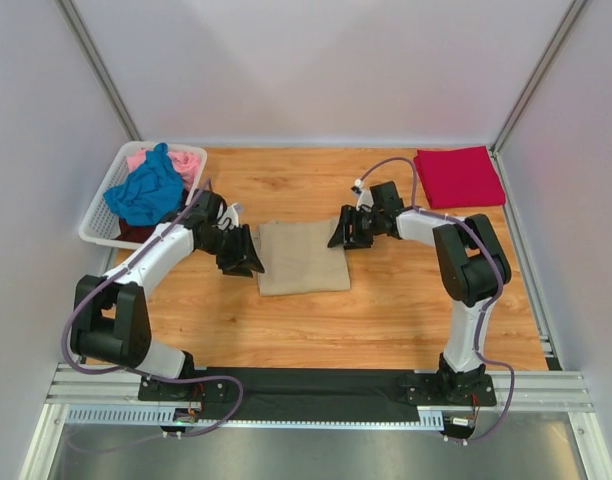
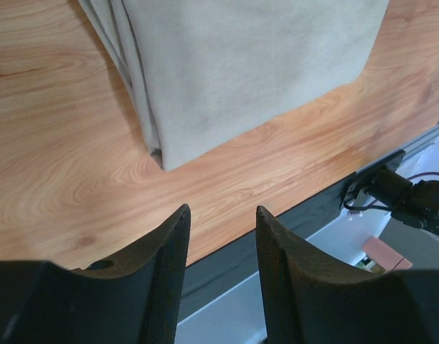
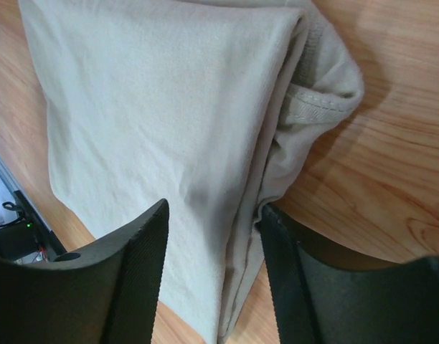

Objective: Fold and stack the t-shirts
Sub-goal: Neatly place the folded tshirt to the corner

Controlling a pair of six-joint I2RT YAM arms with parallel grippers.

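The tan t-shirt [image 1: 301, 256] lies folded in a rectangle at the table's middle; it also shows in the left wrist view [image 2: 241, 64] and the right wrist view [image 3: 162, 129]. The crimson red t-shirt [image 1: 458, 176] lies folded at the back right. The blue t-shirt [image 1: 146, 190] and the pink t-shirt [image 1: 184, 161] lie crumpled in the white basket [image 1: 98, 222], a dark one beneath them. My left gripper [image 1: 248, 252] [image 2: 223, 215] is open, just off the tan shirt's left edge. My right gripper [image 1: 338, 232] [image 3: 214, 215] is open, its jaws astride the shirt's right folded edge.
The white lattice basket stands at the back left. The wooden table [image 1: 386, 310] ends in a dark strip and a metal rail [image 1: 316, 385] at the near edge. Grey walls enclose the table on three sides.
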